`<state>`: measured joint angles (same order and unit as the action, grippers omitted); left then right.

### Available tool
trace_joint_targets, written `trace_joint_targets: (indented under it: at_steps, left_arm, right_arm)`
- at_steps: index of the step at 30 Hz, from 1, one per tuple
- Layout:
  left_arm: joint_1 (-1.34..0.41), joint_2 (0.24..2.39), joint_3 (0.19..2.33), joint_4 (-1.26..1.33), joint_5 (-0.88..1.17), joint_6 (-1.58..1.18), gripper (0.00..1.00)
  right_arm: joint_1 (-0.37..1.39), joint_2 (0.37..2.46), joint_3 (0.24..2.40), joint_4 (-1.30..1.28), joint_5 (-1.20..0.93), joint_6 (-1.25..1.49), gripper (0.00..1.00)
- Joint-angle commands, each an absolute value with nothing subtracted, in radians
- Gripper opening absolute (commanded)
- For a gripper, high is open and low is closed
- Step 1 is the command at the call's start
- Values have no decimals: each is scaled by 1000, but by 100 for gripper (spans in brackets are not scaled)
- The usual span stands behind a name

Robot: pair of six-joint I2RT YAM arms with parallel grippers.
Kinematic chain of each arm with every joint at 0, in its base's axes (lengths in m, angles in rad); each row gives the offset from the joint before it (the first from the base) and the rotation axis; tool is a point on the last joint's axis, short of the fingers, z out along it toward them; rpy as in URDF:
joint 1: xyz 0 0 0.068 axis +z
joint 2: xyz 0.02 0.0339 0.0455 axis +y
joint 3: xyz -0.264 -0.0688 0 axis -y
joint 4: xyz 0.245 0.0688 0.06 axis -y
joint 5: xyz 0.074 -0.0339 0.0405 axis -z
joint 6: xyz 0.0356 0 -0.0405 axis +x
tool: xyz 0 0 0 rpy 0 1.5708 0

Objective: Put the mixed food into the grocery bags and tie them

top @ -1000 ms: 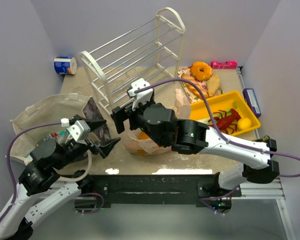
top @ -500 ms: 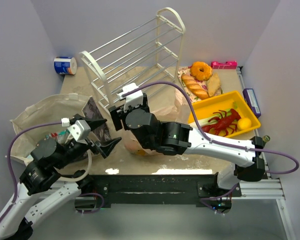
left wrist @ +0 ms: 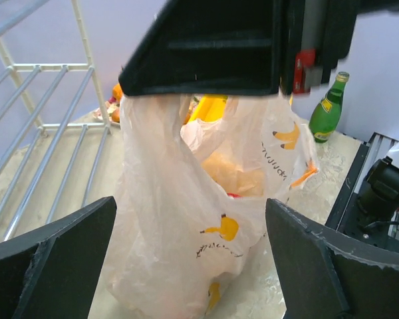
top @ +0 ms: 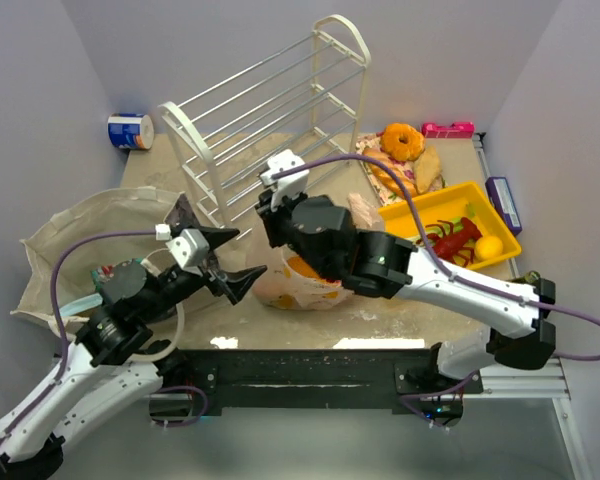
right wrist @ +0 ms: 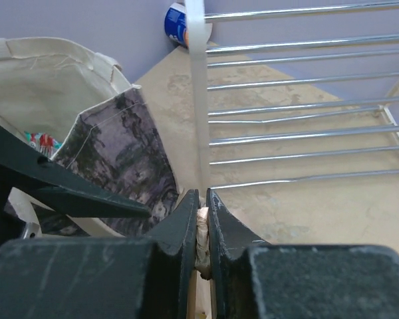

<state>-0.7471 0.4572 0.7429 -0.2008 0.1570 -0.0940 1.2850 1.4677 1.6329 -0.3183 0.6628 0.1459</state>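
Observation:
The peach plastic grocery bag (top: 302, 288) stands at the table's middle front with orange and yellow food showing inside it. My right gripper (top: 270, 232) is above the bag's left side. In the right wrist view the right gripper (right wrist: 201, 194) is shut on a bunched strip of the bag's handle (right wrist: 203, 232). My left gripper (top: 235, 258) is open just left of the bag. Seen from the left wrist, the left gripper (left wrist: 191, 203) has its fingers (left wrist: 53, 266) standing wide on either side of the bag (left wrist: 179, 246) without touching it. The beige cloth tote (top: 75, 225) lies at the left, with packets (top: 102, 272) inside.
A white wire rack (top: 270, 110) lies tipped behind the bag. A yellow tray (top: 495, 215) with a red lobster (top: 450, 240) is at the right, bread and a donut (top: 405, 150) behind it. A blue can (top: 130, 130) is at the back left. A green bottle (left wrist: 327, 109) stands beyond the bag.
The right gripper has gone from open to shut on the bag's handle. The left arm has moved right toward the bag with its jaws wide.

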Motion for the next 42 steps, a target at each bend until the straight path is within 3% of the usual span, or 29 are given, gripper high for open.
trace_joint_targets:
  at_steps: [1,3,11,21,29,34,42]
  left_arm:
    - [-744,537,716,61,222,-95,100]
    - [-744,577,716,116,238,-72,100]
    - [-742,707,736,247,343,-28,100]
    - [-627,805,730,380,573,-49,100]
    - [-563,860,726,501,761,-110,99]
    - [-563,966,718,643,931,-222,90]
    - [-561,1019,624,785,986,-339,69]
  right_arm:
    - [1143,1347,1595,-288,258,132,3]
    - [1079,1333,1598,-328,96,117,1]
    - [979,1341,1658,-452,-170,80,0]
    - [936,1344,1658,-468,-351,71,0]
    - [917,1356,1674,-502,-380,66,0]
    - [897,1364,1683,-500,-403,72,0]
    - [881,1371,1704,-506,-411,75,0]
